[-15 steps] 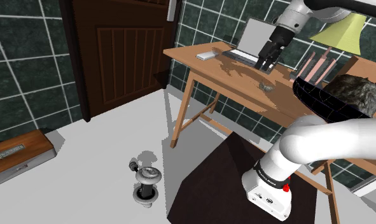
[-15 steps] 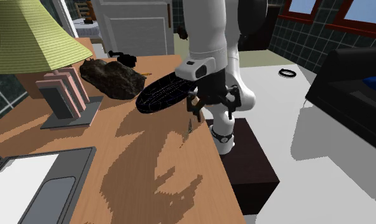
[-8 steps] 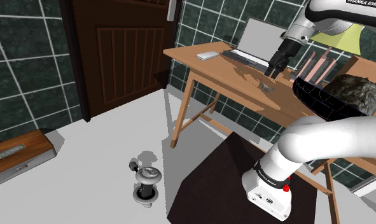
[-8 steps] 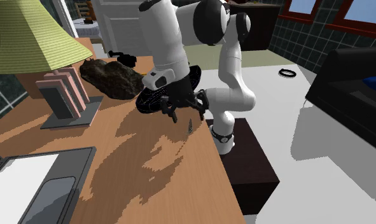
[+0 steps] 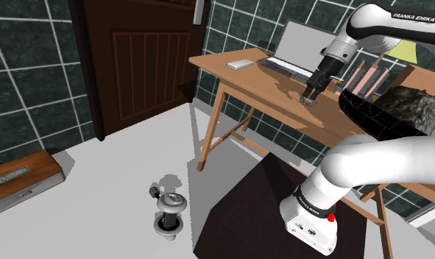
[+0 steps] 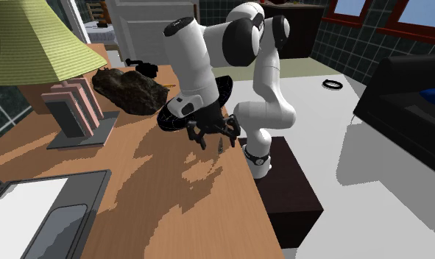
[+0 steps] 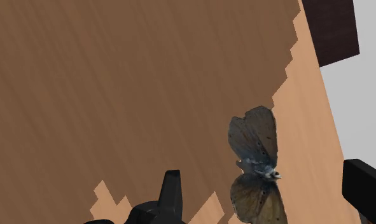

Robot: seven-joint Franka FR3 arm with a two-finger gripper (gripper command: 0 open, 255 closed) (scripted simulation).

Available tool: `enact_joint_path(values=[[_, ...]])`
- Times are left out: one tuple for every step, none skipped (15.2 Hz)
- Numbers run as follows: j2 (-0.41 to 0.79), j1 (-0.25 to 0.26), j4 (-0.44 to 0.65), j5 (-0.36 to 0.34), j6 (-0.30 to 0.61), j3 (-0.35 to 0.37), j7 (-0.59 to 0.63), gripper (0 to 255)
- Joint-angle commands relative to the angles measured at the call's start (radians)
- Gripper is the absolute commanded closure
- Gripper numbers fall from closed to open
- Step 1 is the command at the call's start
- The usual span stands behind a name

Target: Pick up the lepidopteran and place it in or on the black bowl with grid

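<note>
Wrist view first: we see the hand [image 7: 268, 188] spread wide, its two black fingers [image 7: 172, 191] well apart above the wooden tabletop [image 7: 116, 95]. Between them lies the lepidopteran [image 7: 253, 143], grey-brown, wings flat on the wood. Neither finger touches it, and it lies close to the tabletop's edge.

In the second exterior view the hand [image 6: 212, 135] hangs low over that edge at mid-frame, with the lepidopteran [image 6: 221, 144] just beneath it. Right behind the arm sits the black bowl with grid [image 6: 171, 115], partly hidden by the wrist. A dark rough rock [image 6: 127, 88] lies beside it toward the upper left. Farther left we see pink books in a holder [image 6: 72, 110] and a lamp with a green shade [image 6: 32, 44]. A laptop [image 6: 39, 213] sits in the lower left corner.

In the shoulder view we see dark green tiled walls [image 5: 24, 66], a dark wooden door [image 5: 135, 59] and a pale floor [image 5: 120, 169].
</note>
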Motion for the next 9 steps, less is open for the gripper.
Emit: enact_joint_path(values=[[0.0,0.0,-0.009,-0.001,0.01,-0.001,0.0,0],[0.0,0.0,-0.009,-0.001,0.01,-0.001,0.0,0],[0.0,0.0,-0.009,-0.001,0.01,-0.001,0.0,0],[0.0,0.0,-0.009,-0.001,0.01,-0.001,0.0,0],[0.0,0.0,-0.009,-0.001,0.01,-0.001,0.0,0],[0.0,0.0,-0.009,-0.001,0.01,-0.001,0.0,0],[0.0,0.0,-0.009,-0.001,0.009,-0.001,0.0,0],[0.0,0.0,-0.009,-0.001,0.009,-0.001,0.0,0],[0.0,0.0,-0.009,-0.001,0.009,-0.001,0.0,255]])
